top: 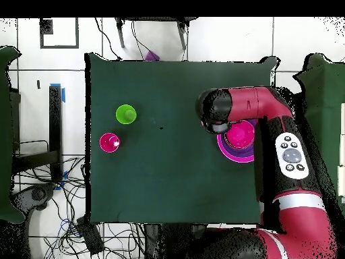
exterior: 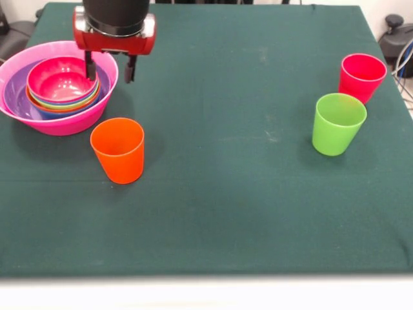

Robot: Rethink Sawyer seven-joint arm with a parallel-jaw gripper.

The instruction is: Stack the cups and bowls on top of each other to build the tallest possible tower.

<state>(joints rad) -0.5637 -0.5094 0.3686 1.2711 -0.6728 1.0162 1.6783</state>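
Note:
The tower (exterior: 59, 90) stands at the table's left: a huge pink bowl (exterior: 64, 123) holding a purple bowl and several smaller nested bowls, with a red-pink bowl (exterior: 61, 77) on top. From overhead the stack (top: 239, 138) shows partly under the arm. My gripper (exterior: 110, 68) hangs open and empty over the pink bowl's right rim, one finger (exterior: 90, 64) in front of the bowls, the other beyond the rim. An orange cup (exterior: 118, 150) stands upright just in front of the stack. A lime green cup (exterior: 337, 123) (top: 125, 114) and a red-pink cup (exterior: 361, 76) (top: 109, 142) stand upright far to the right.
A dark green cloth (exterior: 226, 194) covers the table. In the overhead view the arm (top: 253, 104) reaches over the stack and hides the orange cup. Cables and gear lie off the table's edges.

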